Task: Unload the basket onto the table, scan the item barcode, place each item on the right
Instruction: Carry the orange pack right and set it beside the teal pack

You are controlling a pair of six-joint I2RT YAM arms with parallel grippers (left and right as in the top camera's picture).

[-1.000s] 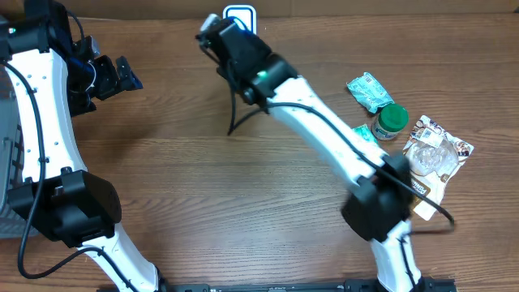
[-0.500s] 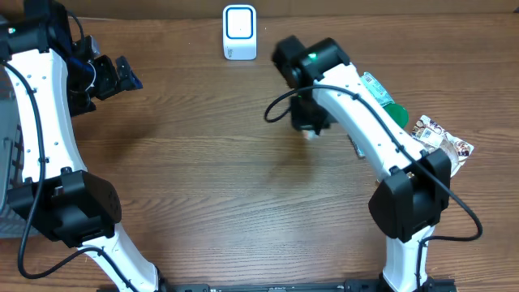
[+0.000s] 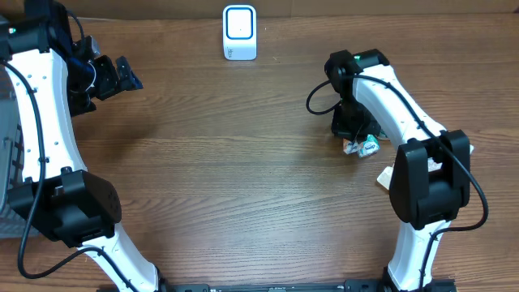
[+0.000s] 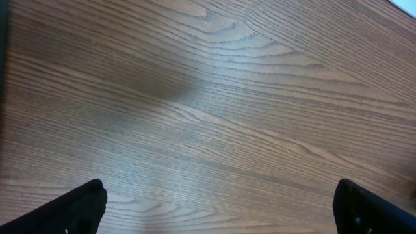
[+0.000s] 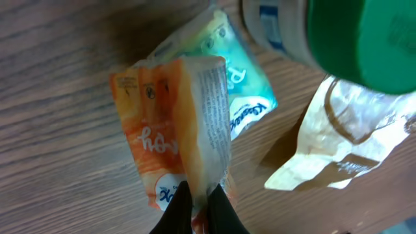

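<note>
orange packet (image 5: 146, 133) | creased, gripped at 1 edge | white scanner (image 3: 239, 32) | upright

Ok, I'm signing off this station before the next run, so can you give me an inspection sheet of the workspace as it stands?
Surface: wooden table, no spills or marks seen.
Job's things: white scanner upright at the far edge; orange packet pinched at its seam, far from the scanner.
Clutter: teal packet, green-capped bottle and clear-and-brown bag bunched by the right arm.
Grippers: left gripper open over bare wood; right gripper shut on the orange packet.
Cables: black cable loops free beside the right arm.
Surroundings: grey ribbed thing at the left edge, too cropped to identify.
</note>
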